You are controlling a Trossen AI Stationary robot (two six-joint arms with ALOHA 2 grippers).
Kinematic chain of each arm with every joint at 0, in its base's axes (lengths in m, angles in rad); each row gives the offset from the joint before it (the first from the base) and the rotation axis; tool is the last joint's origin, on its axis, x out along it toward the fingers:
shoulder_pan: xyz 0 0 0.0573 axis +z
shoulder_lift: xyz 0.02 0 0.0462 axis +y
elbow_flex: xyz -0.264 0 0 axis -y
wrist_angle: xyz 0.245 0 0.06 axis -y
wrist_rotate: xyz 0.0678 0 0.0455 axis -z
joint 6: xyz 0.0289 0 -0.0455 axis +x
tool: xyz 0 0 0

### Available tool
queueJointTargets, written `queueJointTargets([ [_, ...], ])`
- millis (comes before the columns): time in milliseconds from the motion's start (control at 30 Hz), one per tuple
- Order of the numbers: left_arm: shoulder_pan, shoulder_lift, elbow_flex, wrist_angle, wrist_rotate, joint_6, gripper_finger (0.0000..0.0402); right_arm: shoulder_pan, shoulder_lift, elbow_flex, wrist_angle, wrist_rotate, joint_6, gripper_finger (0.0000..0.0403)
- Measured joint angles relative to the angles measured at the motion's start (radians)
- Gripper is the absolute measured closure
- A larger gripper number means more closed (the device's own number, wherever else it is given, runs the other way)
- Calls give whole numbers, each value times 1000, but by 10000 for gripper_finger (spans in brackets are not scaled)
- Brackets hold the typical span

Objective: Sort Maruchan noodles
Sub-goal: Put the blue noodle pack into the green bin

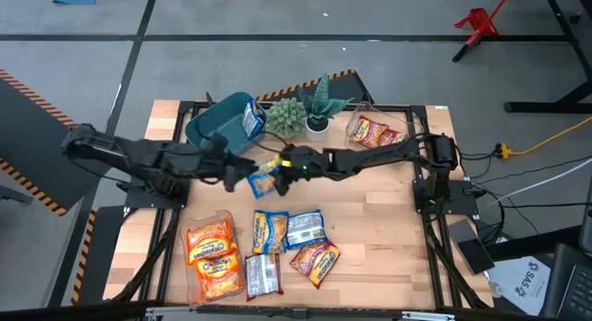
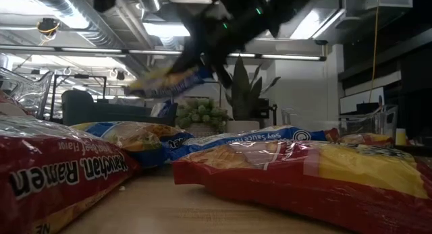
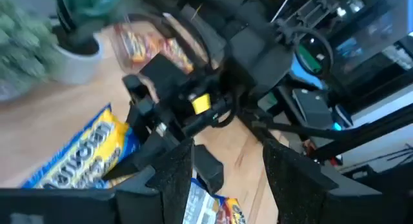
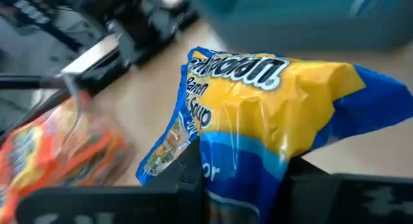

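Note:
My right gripper is shut on a blue-and-yellow Maruchan noodle packet, held in the air over the table's middle, near the teal bin. That bin has another packet in it. My left gripper hovers open just left of the held packet, its fingers bare. Several more packets lie flat on the near table: blue-yellow, blue-white, silvery and red. My right gripper pinches the packet's blue end between its two fingers, and the plastic crumples there. The fingers come from the table's right, slanting down. The packet sticks out ahead of them, lifted clear of the table.
A clear tub with orange packets stands at the near left. Another clear tub with red-orange packets is at the far right. Two potted plants stand at the far middle. Bare wood lies at the near right.

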Motion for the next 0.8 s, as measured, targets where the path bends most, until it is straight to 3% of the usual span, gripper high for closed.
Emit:
queueJointTargets([
  [133, -45, -71, 0, 23, -80, 54, 219, -24, 15, 147, -59, 122, -140, 329],
  [300, -82, -121, 0, 51, -155, 129, 219, -77, 108, 339, -91, 193, -267, 329],
  [533, -103, -131, 0, 42, -169, 151, 219, -140, 330, 644, -206, 254, -434, 329],
  [800, -105, -130, 0, 21, -171, 152, 219, -185, 549, 949, -398, 298, -469, 325],
])
